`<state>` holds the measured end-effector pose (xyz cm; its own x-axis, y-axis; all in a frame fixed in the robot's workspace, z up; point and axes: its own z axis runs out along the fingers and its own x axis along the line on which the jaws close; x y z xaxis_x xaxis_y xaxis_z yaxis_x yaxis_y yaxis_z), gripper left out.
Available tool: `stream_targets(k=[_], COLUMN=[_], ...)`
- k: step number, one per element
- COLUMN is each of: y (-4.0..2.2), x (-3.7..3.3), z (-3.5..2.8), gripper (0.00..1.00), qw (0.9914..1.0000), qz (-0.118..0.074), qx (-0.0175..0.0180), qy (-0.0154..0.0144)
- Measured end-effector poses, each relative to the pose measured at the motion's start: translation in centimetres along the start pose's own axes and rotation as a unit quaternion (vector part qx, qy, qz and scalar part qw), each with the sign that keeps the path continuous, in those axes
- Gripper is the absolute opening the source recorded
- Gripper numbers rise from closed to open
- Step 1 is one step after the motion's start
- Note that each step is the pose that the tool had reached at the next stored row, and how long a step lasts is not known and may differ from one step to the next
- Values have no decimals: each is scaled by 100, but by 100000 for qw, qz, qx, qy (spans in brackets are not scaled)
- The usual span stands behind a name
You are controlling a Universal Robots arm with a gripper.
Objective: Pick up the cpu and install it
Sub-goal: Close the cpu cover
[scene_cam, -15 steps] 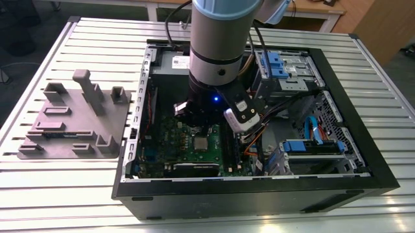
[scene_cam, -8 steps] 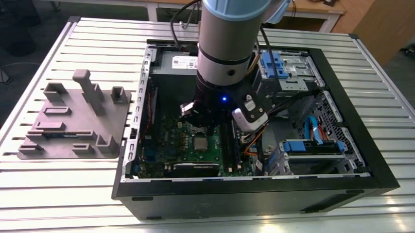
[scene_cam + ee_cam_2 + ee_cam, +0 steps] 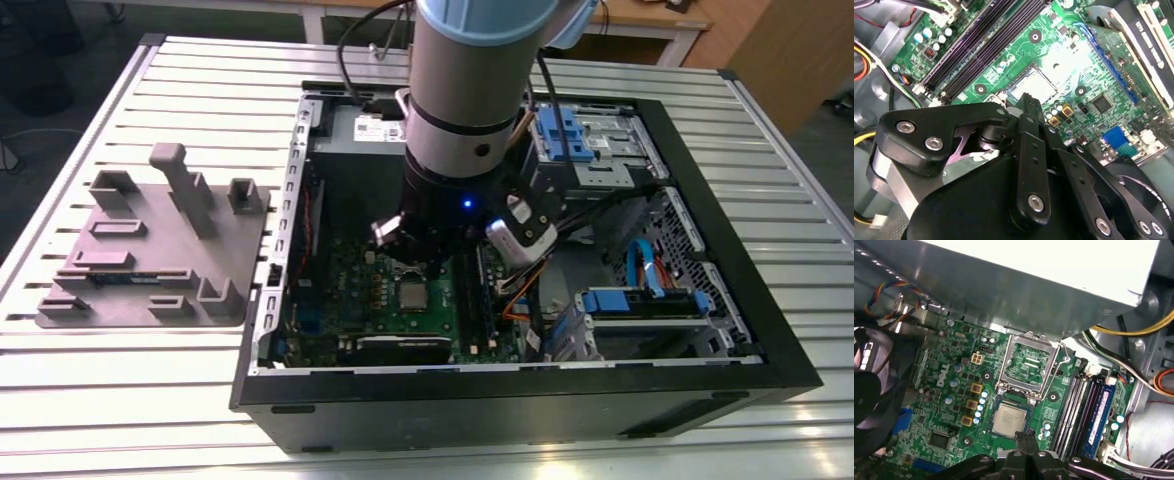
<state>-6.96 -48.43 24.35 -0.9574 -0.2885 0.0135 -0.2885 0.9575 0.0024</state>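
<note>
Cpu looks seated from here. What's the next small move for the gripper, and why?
Probably a short, straight lift. The cpu lies flat in its socket, the retention frame beside it stands hinged open, and the gripper, shut on nothing, hangs just off the cpu's edge. Rising straight up should clear it without nudging it sideways.

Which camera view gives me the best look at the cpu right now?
The first wrist view: the cpu lies flat on the motherboard, whole silver top showing. In the second wrist view the gripper hides part of the cpu. In the exterior view the cpu looks tiny.
</note>
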Motion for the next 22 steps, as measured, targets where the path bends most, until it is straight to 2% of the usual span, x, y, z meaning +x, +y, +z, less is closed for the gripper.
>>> stream_targets(k=[5,9,11,12,15,16,17,19,22], y=[0,0,0,0,-4,-5,-4,-3,-4], x=[0,0,1,-1,-13,-18,-23,-23,-24], z=[0,9,16,17,17,20,32,49,68], gripper=[10,10,10,10,10,10,10,10,10], qw=[100000,99942,99889,99867,99801,99772,99762,99709,99497], qz=[-165,-3409,-4694,-5103,-5301,-5328,-5401,-6313,-9089], qx=[-1,-11,-248,-635,-3196,-3884,-4020,-4003,-4000], qy=[1,-16,-121,-268,-1183,-1434,-1496,-1476,-1355])
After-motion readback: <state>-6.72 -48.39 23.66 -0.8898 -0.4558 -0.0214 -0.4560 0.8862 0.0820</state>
